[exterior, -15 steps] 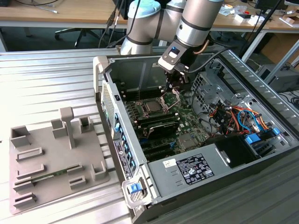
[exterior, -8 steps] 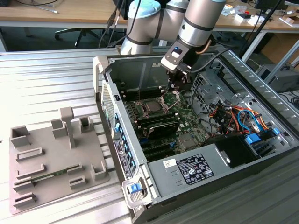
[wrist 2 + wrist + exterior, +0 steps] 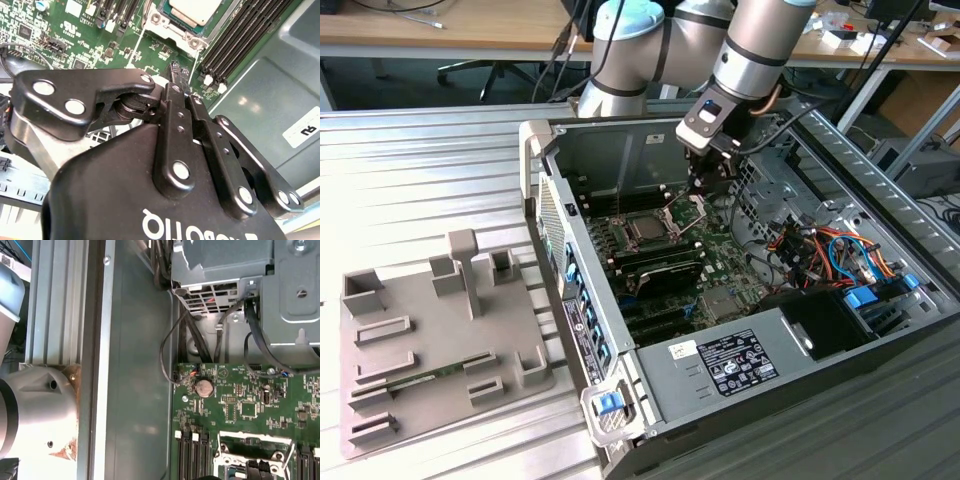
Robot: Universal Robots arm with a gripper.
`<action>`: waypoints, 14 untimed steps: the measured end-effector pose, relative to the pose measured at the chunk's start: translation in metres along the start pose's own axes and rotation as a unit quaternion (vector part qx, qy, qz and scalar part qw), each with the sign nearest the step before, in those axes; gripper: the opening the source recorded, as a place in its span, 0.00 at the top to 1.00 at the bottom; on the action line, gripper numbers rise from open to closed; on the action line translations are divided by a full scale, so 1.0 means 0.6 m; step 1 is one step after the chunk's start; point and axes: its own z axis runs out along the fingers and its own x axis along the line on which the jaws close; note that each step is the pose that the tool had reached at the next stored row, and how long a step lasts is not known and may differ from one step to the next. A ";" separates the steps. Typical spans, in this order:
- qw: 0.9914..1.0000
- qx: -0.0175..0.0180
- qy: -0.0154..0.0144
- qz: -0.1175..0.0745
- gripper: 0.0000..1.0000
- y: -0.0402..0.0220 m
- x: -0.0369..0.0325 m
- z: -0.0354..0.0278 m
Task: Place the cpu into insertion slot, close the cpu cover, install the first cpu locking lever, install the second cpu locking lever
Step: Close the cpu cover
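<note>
1. In the exterior view, the pincer (image 3: 706, 190) hangs inside the open computer case (image 3: 620, 150), just beside the raised cpu cover (image 3: 687, 207). The cpu (image 3: 645, 229) lies in its socket.
2. The second wrist view shows the pincer's fingers (image 3: 172, 107) drawn together above the motherboard (image 3: 145, 50).
3. The first wrist view shows a coin cell (image 3: 204, 387) on the board.
4. The case sits on a ribbed metal counter (image 3: 420, 170) beside a grey fixture plate (image 3: 430, 330). Wooden desks (image 3: 470, 30) stand behind.

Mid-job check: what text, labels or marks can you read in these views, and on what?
White label on the grey metal box, exterior view: print too small to read.
White sticker on the grey case wall, second wrist view: one mark, partly cut off, unreadable.
Black gripper: white lettering on its body, upside down and cut off; not readable whole.
Green motherboard, first wrist view: tiny white print, unreadable.
Nothing can be quoted.
</note>
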 end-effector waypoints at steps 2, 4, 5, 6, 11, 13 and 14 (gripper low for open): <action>1.000 0.001 0.000 0.000 0.89 0.006 0.000 0.000; 1.000 0.002 0.000 0.000 0.89 0.010 0.000 0.000; 1.000 0.002 0.000 0.000 0.89 0.012 0.000 0.000; 1.000 0.004 0.000 0.000 0.89 0.020 0.000 -0.001; 1.000 0.029 0.000 0.000 0.89 0.086 -0.001 0.016; 0.999 0.032 0.000 0.000 0.89 0.090 -0.001 0.023; 0.999 0.033 0.000 0.000 0.89 0.090 -0.001 0.025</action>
